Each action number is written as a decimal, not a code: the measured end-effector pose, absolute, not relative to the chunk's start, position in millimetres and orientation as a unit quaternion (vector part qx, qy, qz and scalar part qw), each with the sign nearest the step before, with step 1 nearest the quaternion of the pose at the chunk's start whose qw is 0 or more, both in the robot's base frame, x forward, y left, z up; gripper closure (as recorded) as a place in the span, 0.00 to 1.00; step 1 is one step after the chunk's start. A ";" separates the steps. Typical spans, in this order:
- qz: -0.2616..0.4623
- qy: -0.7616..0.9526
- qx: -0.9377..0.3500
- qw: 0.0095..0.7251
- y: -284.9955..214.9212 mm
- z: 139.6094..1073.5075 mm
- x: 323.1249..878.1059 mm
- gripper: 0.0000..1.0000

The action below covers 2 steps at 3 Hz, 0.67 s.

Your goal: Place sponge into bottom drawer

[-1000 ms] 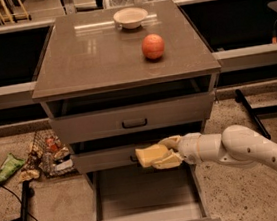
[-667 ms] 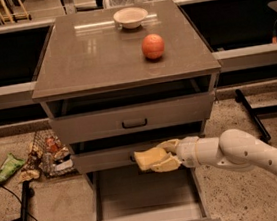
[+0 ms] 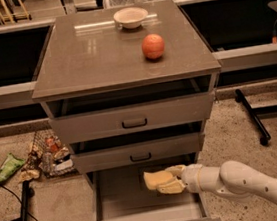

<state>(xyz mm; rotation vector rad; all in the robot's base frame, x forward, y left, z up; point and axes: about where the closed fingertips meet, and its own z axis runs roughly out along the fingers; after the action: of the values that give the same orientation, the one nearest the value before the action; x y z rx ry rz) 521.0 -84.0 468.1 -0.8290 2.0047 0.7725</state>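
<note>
Lower centre of frame: gripper (image 3: 170,180) clamped on the sponge (image 3: 154,179), arm reaching in from lower right. Sponge hangs over the open bottom drawer (image 3: 141,212), just below the middle drawer (image 3: 139,154); it looks clear of the grey floor. Step in hand: the drop-in. Best to lower a little, stay off the middle drawer's front and the side walls, let go over mid-floor.

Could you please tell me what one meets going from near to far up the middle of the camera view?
Open bottom drawer → gripper holding the sponge over it → middle drawer → top drawer → orange ball → bowl.
</note>
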 end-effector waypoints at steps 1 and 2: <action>0.327 0.821 -0.280 0.376 -94.3 393.9 509.2 1.00; 0.327 0.821 -0.280 0.376 -94.3 393.8 509.2 1.00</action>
<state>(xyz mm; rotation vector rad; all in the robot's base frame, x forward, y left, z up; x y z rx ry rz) 509.2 -94.3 393.8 -0.7160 2.1002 0.8375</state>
